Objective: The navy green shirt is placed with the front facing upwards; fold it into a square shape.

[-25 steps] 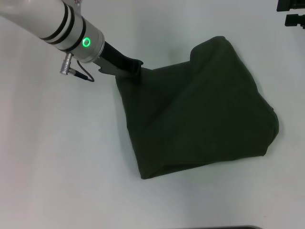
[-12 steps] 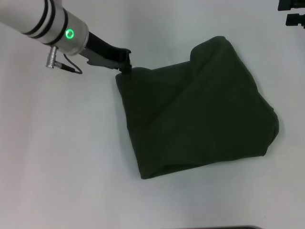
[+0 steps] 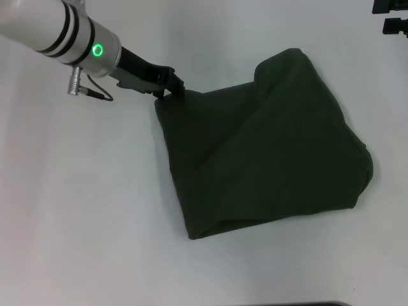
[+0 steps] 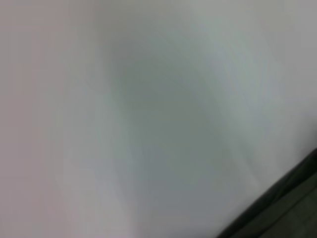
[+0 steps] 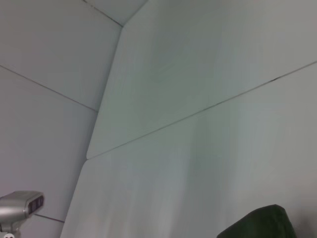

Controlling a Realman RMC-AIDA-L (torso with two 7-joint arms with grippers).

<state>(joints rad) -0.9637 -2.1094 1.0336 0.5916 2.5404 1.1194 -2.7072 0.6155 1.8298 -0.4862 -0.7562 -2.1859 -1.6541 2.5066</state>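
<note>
The navy green shirt (image 3: 268, 153) lies folded into a rough square on the white table (image 3: 76, 210), plain dark fabric facing up with no lettering showing. A raised fold sits at its far corner (image 3: 287, 64). My left gripper (image 3: 175, 86) reaches in from the upper left and sits at the shirt's near-left top corner, touching its edge. In the left wrist view only a dark strip of the shirt (image 4: 287, 208) shows. The right gripper (image 3: 390, 16) is parked at the far right edge, away from the shirt. The right wrist view catches a small part of the shirt (image 5: 260, 223).
White tabletop surrounds the shirt on all sides, with seams between table panels (image 5: 198, 111) in the right wrist view. A small grey device (image 5: 20, 208) stands off the table's edge. A dark strip (image 3: 306, 303) runs along the table's front edge.
My left gripper pulled back left off the shirt's corner, then moved slightly right again to its edge. The shirt has not shifted.
</note>
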